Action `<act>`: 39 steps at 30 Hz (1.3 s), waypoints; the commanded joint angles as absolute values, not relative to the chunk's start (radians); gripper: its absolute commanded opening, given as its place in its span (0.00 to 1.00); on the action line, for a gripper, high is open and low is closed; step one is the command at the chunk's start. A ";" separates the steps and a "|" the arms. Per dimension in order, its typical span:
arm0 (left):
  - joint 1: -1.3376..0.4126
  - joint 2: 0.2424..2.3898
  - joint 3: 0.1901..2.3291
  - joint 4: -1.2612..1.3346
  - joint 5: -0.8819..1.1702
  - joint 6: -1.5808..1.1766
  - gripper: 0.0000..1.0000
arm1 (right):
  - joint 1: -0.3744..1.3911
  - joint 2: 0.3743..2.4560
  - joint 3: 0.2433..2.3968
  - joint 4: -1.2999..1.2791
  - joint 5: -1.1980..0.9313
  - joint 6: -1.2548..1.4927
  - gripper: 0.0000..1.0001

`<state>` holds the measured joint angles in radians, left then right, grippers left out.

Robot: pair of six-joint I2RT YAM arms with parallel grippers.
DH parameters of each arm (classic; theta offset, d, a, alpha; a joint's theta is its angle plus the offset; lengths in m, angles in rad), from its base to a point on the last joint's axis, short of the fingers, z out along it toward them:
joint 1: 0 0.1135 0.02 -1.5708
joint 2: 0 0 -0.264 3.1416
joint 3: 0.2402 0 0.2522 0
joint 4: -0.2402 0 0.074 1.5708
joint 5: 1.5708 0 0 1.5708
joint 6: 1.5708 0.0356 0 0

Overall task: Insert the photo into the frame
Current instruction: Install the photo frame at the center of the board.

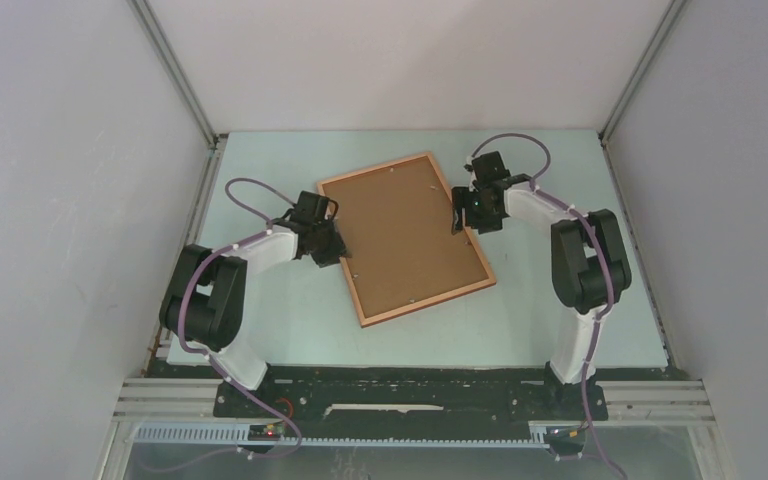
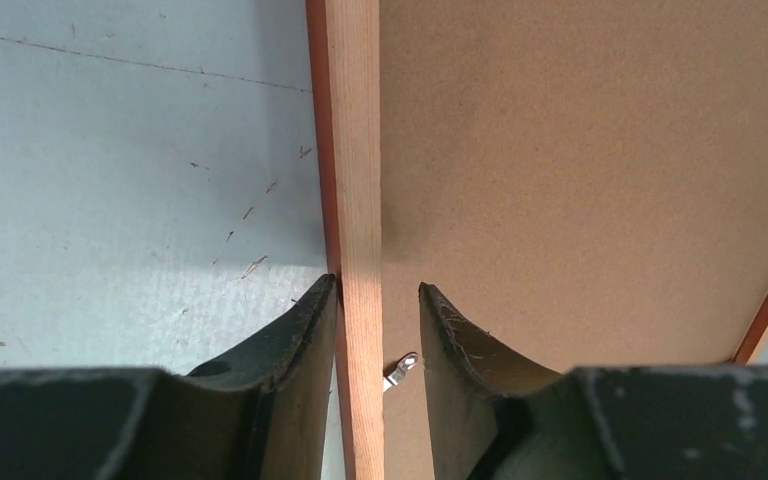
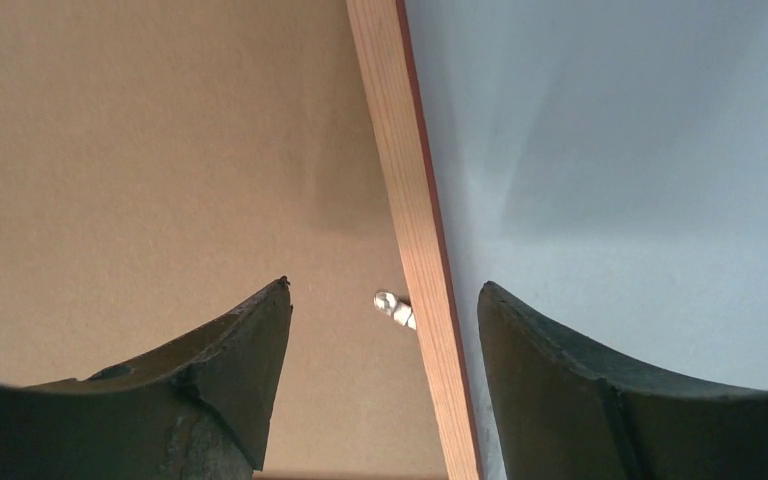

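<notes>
The frame (image 1: 429, 304), with a thin orange wooden rim, lies tilted on the table with the brown backing board (image 1: 405, 235) filling it. The photo is not in view. My left gripper (image 1: 338, 250) sits at the frame's left rim. In the left wrist view the gripper (image 2: 378, 288) is open with its jaws either side of the rim (image 2: 355, 150), the outer finger against it, and a metal tab (image 2: 400, 370) lies between them. My right gripper (image 1: 457, 222) is at the right rim. In the right wrist view it (image 3: 385, 285) is open wide across the rim (image 3: 405, 180), above a metal tab (image 3: 393, 306).
The pale green table (image 1: 260, 330) is enclosed by grey walls on the left, right and back. Both arm bases stand at the near edge. Small metal tabs line the inside of the frame's rim over the backing board (image 2: 580, 180).
</notes>
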<state>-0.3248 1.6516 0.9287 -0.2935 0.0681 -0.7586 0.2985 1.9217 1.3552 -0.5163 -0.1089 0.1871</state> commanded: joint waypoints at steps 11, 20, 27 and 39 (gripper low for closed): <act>-0.313 1.654 0.900 -0.272 0.127 -0.735 0.18 | 0.310 2.238 1.903 -0.652 -0.122 0.086 0.77; -0.311 1.648 0.888 -0.251 0.146 -0.730 0.13 | 0.296 2.440 2.204 -0.765 -0.162 0.064 0.74; -0.309 1.649 0.886 -0.241 0.156 -0.730 0.12 | 0.304 2.494 2.269 -0.771 -0.159 0.064 0.67; -0.309 1.637 0.873 -0.231 0.160 -0.730 0.07 | 0.312 2.590 2.381 -0.787 -0.107 0.086 0.58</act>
